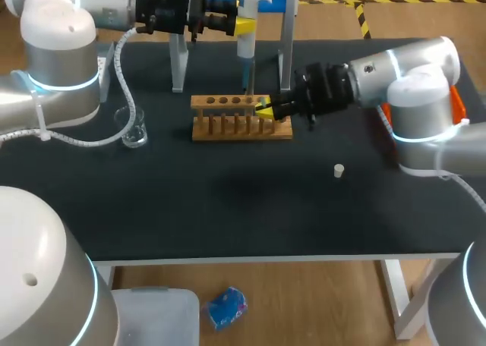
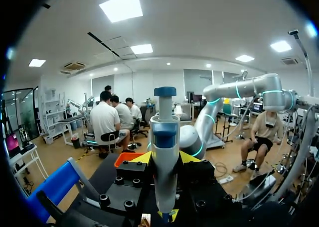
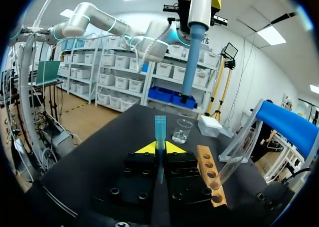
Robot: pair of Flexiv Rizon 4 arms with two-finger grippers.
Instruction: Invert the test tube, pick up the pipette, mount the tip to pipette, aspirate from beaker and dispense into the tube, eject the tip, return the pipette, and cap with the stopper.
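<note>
Holding the pipette [image 2: 165, 137] in the left gripper [image 1: 243, 25], fingers closed on both sides of its fat body, high above the far side of the wooden rack [image 1: 241, 118]. Pinching a blue tip [image 3: 160, 130] upright in the right gripper [image 3: 160, 148], fingers nearly together around it, just at the right end of the rack. Not joined yet: hanging apart, with the pipette's thin blue end above and behind the tip's open top.

Looks like the step of pushing the tip on. Could go wrong in a few ways:

- Might miss the little open top if brought down a bit off line, then knock the tip sideways or flick it out of the fingers.
- Might slide the tip down through the fingers if pushed too hard, since only held by a light pinch.
- Might leave it loose if pushed too softly, and drop it later over the beaker [image 1: 134, 126], well left of the rack.
- Might bump the rack, being so close to the right gripper.

Waiting for later: the small white stopper [image 1: 339, 170], off to the front right of the rack. The test tube stands in the rack.
</note>
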